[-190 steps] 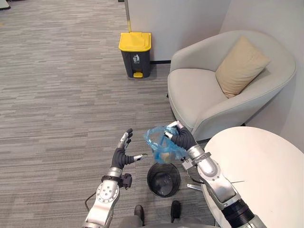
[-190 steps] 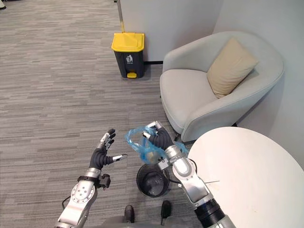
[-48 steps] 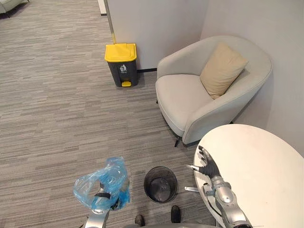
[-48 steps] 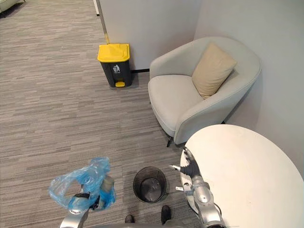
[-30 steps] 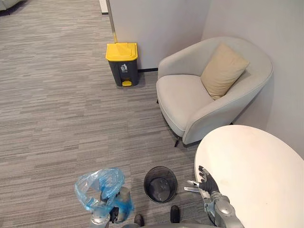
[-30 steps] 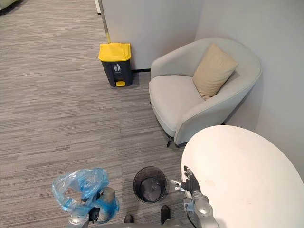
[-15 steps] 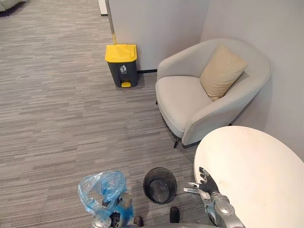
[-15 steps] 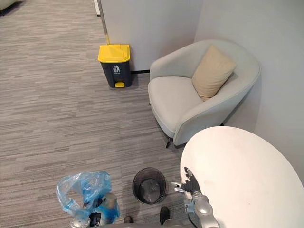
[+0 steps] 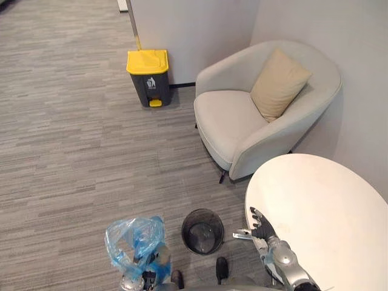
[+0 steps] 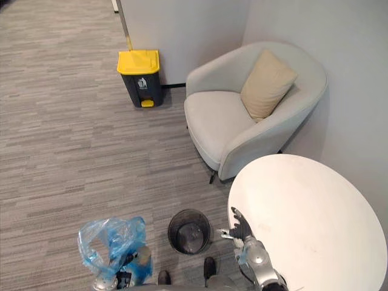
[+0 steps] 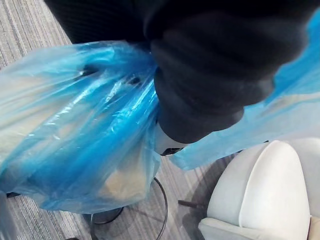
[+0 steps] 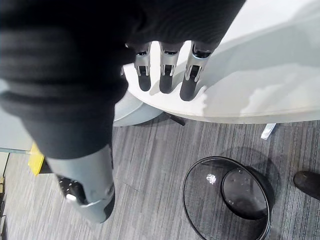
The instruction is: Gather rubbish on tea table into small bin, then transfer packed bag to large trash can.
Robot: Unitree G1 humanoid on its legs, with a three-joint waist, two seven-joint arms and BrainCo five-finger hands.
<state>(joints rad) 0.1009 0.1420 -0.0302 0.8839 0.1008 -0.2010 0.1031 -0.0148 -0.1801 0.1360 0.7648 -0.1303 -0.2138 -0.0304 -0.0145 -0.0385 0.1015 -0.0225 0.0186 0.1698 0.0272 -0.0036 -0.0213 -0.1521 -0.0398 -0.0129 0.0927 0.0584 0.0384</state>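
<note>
While the left robot hand grips the blue rubbish bag, the right robot hand spreads wide.

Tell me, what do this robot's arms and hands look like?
The arms are silver-grey with rounded joints. A dark ribbed cover wraps the back and wrist of each hand, as on the left hand. The right hand shows slim silver fingers with dark tips in a row, and a thicker silver thumb set apart.
</note>
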